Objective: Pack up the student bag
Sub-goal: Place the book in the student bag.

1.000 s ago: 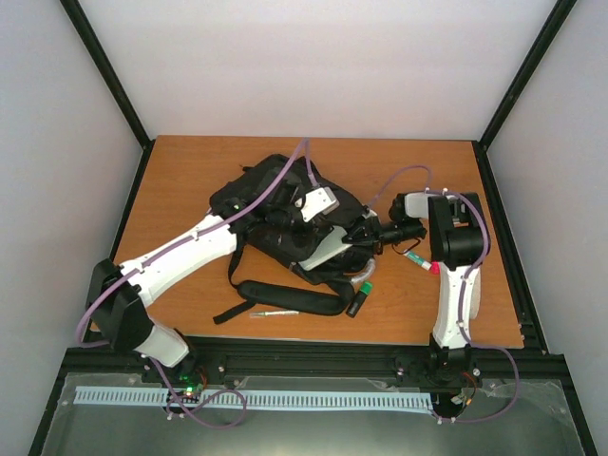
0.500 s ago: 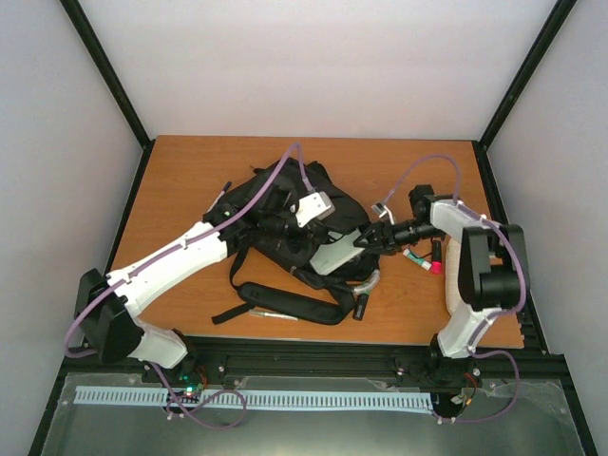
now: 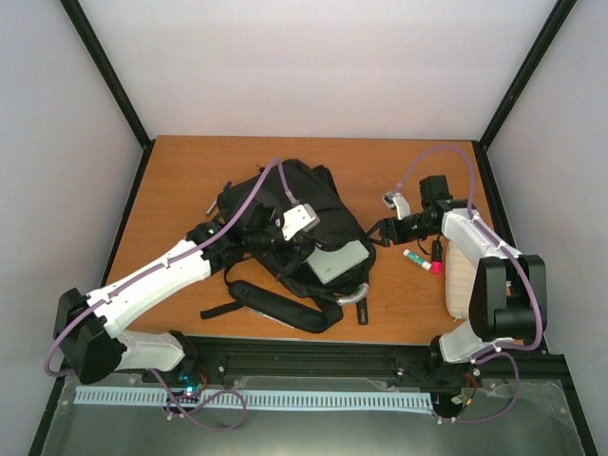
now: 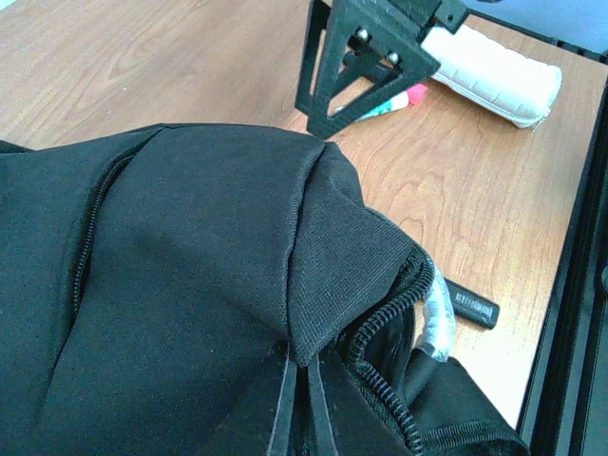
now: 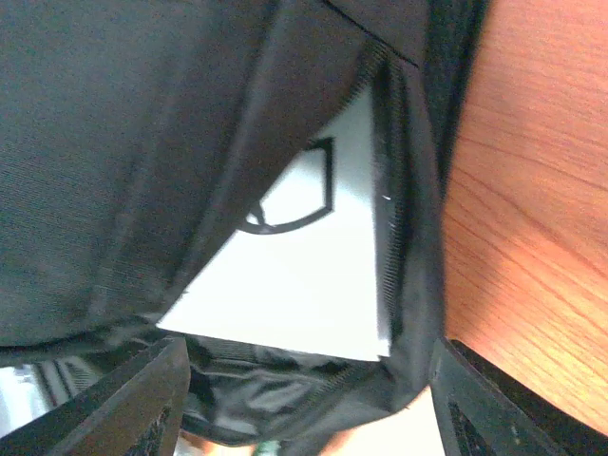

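Backing off to the right, the right gripper (image 3: 377, 232) has let go of the flat white book (image 3: 339, 259), its jaws now released. The book sits inside the student bag (image 3: 304, 195), mid-bench (image 3: 180, 180). The left gripper (image 4: 298, 366) stays clenched on the bag's rim fabric, holding the mouth open. Open bench lies far and left; a cream pouch (image 3: 463, 275) and pink-capped tube (image 3: 424, 262) crowd the right edge.

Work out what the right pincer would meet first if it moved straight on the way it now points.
Most likely the white flat item lying in the open zip mouth of the student bag. The right pincer, jaws apart, faces that opening; the zip edge may touch first, since depth is unclear.
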`<action>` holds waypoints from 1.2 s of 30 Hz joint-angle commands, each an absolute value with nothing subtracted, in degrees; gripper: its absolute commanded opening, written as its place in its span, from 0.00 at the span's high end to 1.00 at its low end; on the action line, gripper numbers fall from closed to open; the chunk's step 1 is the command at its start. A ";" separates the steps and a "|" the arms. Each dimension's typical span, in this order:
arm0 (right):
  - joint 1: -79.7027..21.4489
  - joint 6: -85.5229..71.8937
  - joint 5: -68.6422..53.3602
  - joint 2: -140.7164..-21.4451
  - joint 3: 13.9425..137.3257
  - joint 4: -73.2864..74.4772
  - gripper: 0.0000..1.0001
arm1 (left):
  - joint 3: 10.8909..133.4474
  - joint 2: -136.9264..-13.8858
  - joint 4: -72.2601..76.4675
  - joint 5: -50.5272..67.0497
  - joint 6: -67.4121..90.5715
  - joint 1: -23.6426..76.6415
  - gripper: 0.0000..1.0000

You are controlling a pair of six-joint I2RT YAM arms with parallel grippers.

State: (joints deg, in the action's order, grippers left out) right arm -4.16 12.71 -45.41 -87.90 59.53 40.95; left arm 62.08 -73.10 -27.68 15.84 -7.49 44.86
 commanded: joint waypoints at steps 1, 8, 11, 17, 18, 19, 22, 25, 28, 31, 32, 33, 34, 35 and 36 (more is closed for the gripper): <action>-4.26 13.26 -37.23 -87.81 57.75 35.13 0.30 | 61.87 -70.93 -21.98 13.91 -5.62 45.18 0.99; -6.47 15.51 -29.01 -94.73 61.51 31.82 0.30 | 60.12 -70.25 -21.67 8.97 -1.83 45.18 0.99; -7.89 14.77 -28.58 -99.45 63.35 30.52 0.30 | 58.58 -69.76 -20.91 7.33 0.64 45.17 0.99; -10.10 14.16 -32.71 -105.43 66.72 30.35 0.30 | 56.21 -69.15 -19.91 2.74 5.85 45.12 0.99; -10.11 14.20 -34.03 -106.47 67.17 30.69 0.34 | 55.71 -68.90 -19.66 1.57 6.37 45.17 0.99; -10.15 14.23 -35.33 -107.30 67.66 31.27 0.40 | 54.84 -68.64 -19.11 0.72 6.67 45.16 0.99; -10.20 13.95 -36.44 -108.67 67.56 31.93 0.67 | 53.22 -68.49 -17.99 -1.55 7.70 45.13 0.99; -9.73 14.20 -35.74 -107.62 66.30 31.86 0.95 | 52.39 -68.96 -17.59 -3.78 8.81 45.16 0.99; -7.32 13.07 -35.92 -104.64 64.03 31.41 0.97 | 51.76 -69.36 -16.43 -7.15 9.78 45.12 0.99; -4.63 12.65 -36.33 -100.89 61.56 32.47 0.97 | 51.23 -71.12 -14.87 -14.23 10.35 45.11 0.99; -4.50 13.61 -36.03 -99.46 60.47 33.03 0.97 | 51.28 -72.26 -14.49 -17.09 10.41 45.13 0.99; -4.48 14.06 -35.97 -98.14 59.02 33.39 0.97 | 51.83 -73.53 -14.67 -20.71 10.97 45.13 0.99; -4.53 14.85 -36.03 -96.69 57.79 33.72 0.97 | 52.76 -75.34 -15.14 -23.94 11.62 45.17 0.99; -4.63 15.64 -35.98 -95.58 56.65 34.12 0.97 | 53.76 -77.45 -15.23 -25.78 11.72 45.14 0.99; -4.78 16.81 -35.94 -94.75 56.05 34.76 0.97 | 54.58 -78.75 -14.87 -26.35 11.63 45.15 0.99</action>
State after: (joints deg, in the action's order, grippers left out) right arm -5.50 13.28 -37.10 -99.79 59.05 31.48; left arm 51.46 -73.36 -16.45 -11.44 9.39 45.69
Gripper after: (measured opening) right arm 0.033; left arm 0.013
